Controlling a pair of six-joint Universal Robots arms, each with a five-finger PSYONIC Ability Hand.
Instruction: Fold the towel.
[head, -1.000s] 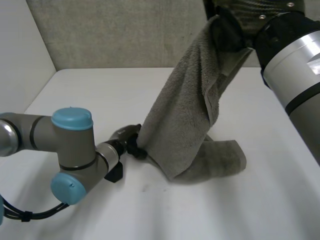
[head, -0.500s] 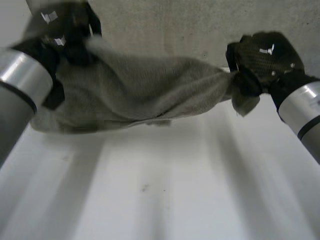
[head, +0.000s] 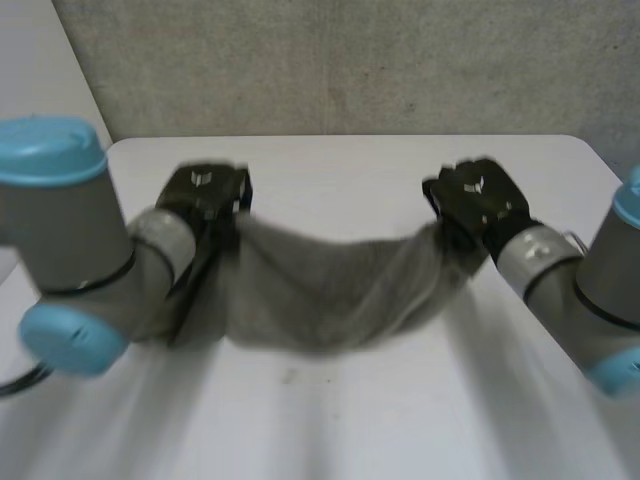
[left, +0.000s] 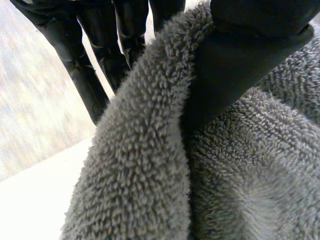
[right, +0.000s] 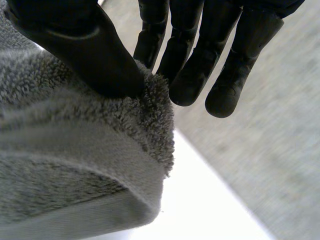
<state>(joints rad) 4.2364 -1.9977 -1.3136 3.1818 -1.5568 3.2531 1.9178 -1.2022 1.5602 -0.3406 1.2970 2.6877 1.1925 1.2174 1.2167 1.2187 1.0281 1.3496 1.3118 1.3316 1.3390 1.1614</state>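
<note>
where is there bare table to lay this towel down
Bare table runs along the near side of the towel, and a strip lies beyond it toward the wall. Crowded between the left hand and right hand, which pinch its ends while it sags.

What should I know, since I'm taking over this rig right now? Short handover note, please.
Left hand: shut on one end of the towel.
Right hand: shut on the other end.
Towel: held up between both hands, sagging in the middle over the table; I cannot tell whether it touches.
Done: towel lifted and spread out; no fold shows yet.
Left: probably lay it flat, then fold one end over the other.
</note>
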